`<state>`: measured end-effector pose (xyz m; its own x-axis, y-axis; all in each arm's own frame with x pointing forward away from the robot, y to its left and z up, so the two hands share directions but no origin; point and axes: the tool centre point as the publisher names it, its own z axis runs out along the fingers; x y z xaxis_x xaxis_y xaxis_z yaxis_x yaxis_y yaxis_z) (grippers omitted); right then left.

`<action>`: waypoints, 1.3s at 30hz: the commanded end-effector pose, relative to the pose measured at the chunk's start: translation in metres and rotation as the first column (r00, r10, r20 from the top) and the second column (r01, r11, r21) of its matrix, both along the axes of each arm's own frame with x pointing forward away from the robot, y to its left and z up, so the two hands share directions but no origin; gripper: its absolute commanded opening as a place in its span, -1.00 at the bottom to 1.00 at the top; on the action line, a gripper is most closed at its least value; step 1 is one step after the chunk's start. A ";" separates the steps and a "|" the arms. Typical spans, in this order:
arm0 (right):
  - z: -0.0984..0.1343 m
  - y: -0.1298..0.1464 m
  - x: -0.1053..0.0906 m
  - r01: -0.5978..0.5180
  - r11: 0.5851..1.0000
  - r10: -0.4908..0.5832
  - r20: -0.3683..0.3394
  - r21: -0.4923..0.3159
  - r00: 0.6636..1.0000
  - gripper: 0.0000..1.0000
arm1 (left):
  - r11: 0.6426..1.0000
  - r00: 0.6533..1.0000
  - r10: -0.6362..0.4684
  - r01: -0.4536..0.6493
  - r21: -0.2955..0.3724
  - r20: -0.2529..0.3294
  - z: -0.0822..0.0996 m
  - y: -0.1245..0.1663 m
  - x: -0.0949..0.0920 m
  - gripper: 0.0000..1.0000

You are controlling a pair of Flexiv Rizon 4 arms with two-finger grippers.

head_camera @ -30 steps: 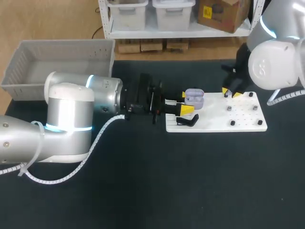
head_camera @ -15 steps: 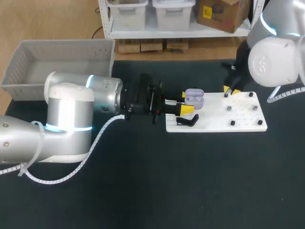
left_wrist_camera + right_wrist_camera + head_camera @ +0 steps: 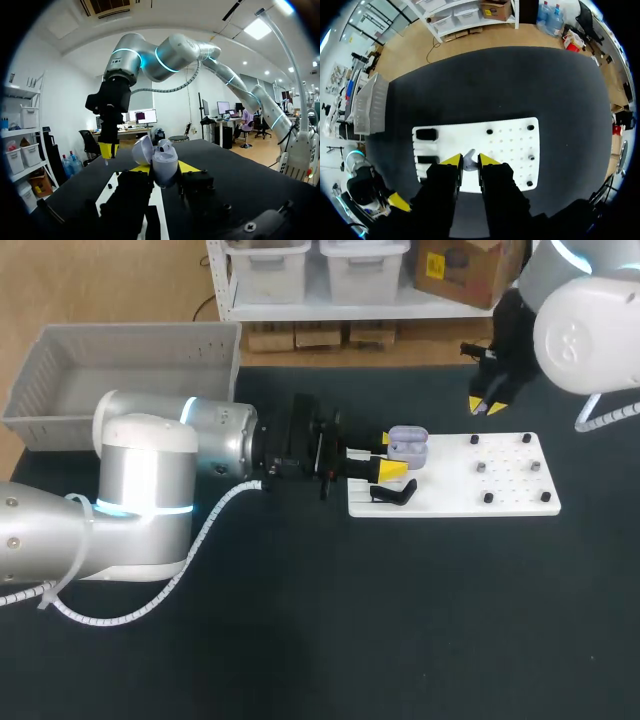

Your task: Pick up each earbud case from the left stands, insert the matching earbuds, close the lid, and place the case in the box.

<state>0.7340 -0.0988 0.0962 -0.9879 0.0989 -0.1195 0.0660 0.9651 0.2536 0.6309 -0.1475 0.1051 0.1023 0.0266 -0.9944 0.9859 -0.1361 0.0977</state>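
Dark matting covers the table [image 3: 300, 640], with a white board [image 3: 515, 483] lying at about 3 o'clock from its middle. Over the board's 9 o'clock end is the lilac earbud case [image 3: 407, 446], its lid swung open. The left gripper [image 3: 389, 454] reaches in level from 9 o'clock and has the case clamped from two sides between its yellow tips. From the left wrist, the case [image 3: 164, 165] sits straight ahead between those tips, its lid tipped back toward 11 o'clock. A pale rounded shape shows at its mouth, but I cannot tell whether that is a bud.

At 1 o'clock from the case, high over the board's far edge, hangs the right gripper [image 3: 487, 405], pointing down. Its own wrist view shows the two yellow tips drawn close and pinched on a small pale earbud [image 3: 469, 161], with the board below.

Just at 6 o'clock of the case, a black stand [image 3: 395, 492] lies on the board, near the left gripper's lower finger. Small dark pegs [image 3: 481, 468] dot the board's 3 o'clock half, well apart from both grippers.

The grey box [image 3: 130, 333] stands at the table's 10 o'clock corner, beyond the left arm; only its floor and perforated walls show.
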 end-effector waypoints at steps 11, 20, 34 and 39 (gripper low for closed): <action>0.115 0.029 -0.075 -0.152 0.988 0.152 0.024 0.005 0.988 -1.00 | 1.000 1.000 0.003 -0.003 -0.002 0.002 -0.001 0.000 -0.001 -1.00; 0.130 0.054 -0.106 -0.238 0.971 0.238 0.017 -0.003 0.971 -1.00 | 1.000 1.000 0.003 -0.003 -0.002 0.002 -0.001 0.000 -0.001 -1.00; 0.108 0.097 -0.132 -0.379 0.925 0.379 -0.030 -0.029 0.925 -1.00 | 1.000 1.000 0.003 -0.003 -0.002 0.002 -0.001 0.000 -0.001 -1.00; 0.098 0.113 -0.134 -0.423 0.905 0.421 -0.057 -0.048 0.905 -1.00 | 1.000 1.000 0.003 -0.003 -0.002 0.002 -0.001 0.000 -0.001 -1.00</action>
<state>0.5925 0.0024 0.1979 -0.9411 -0.3250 -0.0928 -0.3377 0.9168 0.2134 0.6308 -0.1475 0.1052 0.1022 0.0266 -0.9944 0.9859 -0.1362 0.0977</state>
